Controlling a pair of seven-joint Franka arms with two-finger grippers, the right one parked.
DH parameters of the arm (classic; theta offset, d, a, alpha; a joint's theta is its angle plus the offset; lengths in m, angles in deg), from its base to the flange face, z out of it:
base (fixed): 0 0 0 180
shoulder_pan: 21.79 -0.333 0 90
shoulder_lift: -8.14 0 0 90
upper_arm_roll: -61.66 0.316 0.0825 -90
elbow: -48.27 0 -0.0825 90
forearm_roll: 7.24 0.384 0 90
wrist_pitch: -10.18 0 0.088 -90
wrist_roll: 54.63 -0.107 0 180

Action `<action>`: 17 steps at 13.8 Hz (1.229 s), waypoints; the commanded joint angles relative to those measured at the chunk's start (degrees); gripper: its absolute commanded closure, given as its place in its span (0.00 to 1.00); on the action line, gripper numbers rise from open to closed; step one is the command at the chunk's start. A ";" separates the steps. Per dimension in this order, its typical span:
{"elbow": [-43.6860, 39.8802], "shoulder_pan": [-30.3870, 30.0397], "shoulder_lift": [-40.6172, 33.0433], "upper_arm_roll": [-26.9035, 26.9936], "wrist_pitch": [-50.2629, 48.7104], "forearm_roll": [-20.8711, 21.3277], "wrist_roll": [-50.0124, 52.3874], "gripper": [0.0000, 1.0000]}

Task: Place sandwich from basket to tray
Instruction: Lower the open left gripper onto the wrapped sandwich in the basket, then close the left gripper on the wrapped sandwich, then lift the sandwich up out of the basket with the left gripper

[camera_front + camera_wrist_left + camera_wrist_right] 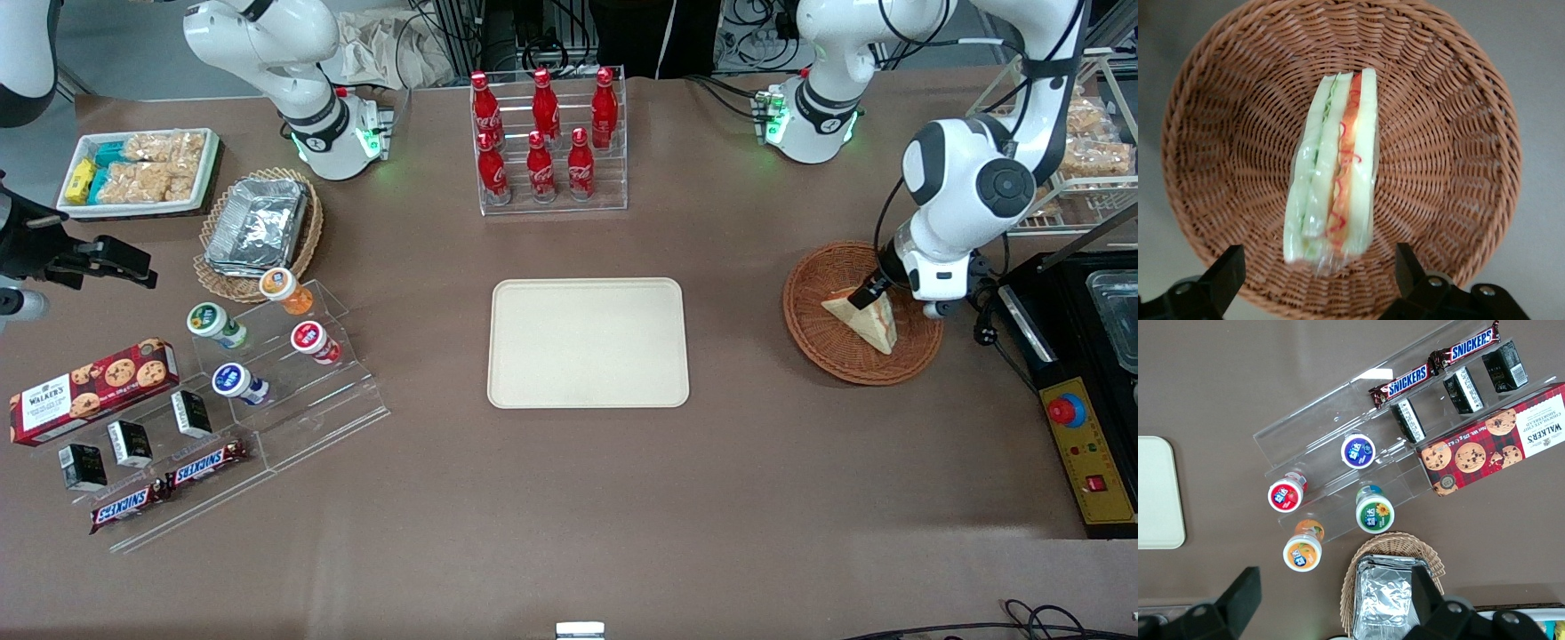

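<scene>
While hovering low over the wicker basket point(813, 342), kept nothing clasped: held the gripper point(867, 292) wide open, one black finger point(1225, 273) to each side of the sandwich point(864, 318), neither touching it. Found the sandwich inside the basket, resting on the woven floor at about the middle of the basket. Saw it in the wrist view point(1335, 173) as a wrapped wedge standing on edge, cut face up, with pale bread outside, a green layer along one slice and a red-orange layer along the other. Placed the gripper point(1319, 252) straddling one end of that wedge, with most of the sandwich stretching away from the fingers toward the basket's middle point(1438, 133). Judged from the front that the dark fingers came down onto the wedge's upper edge, at the part farther from the front camera; could not tell the height above it.

Noted the cream tray point(587, 342) well apart from the basket, toward the parked arm's end, nothing on it. Noted a clear rack of red Coca-Cola bottles point(544, 138) toward that same end from the basket and farther from the front camera. Noted a black control box with a red button point(1067, 411) near the basket, toward the working arm's end.
</scene>
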 commanded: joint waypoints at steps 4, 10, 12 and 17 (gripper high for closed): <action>0.05 -0.79 6.65 -0.20 7.39 -0.77 1.63 0.01; -0.48 -0.70 6.40 -0.20 7.48 -0.69 7.70 0.65; -0.65 -0.70 5.09 -0.20 6.69 -0.60 7.35 0.66; -4.95 -0.70 -0.01 -0.28 -6.74 0.19 6.03 0.66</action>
